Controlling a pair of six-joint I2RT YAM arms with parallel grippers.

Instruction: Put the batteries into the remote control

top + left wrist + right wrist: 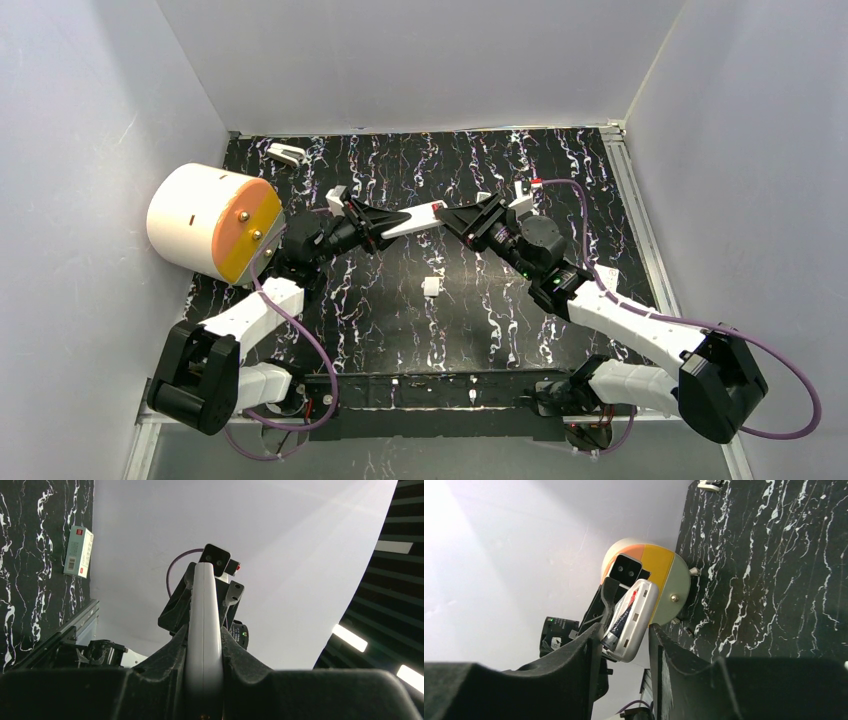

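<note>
**While the battery looks half-seated, watch the squeeze**

As your left pincer [204, 645] pinches the remote control [636, 615] above the bench [500, 300], your right pincer [624, 630] straddles its end, spread. Closing skewed could pop the battery [620, 621] from its bay.

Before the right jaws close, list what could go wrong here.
1. The battery looks only partly seated in the remote; the right gripper, jaws open around that end, might knock it out.
2. The left gripper holds the remote by one end in the air; a push could twist it in the grip.
</note>
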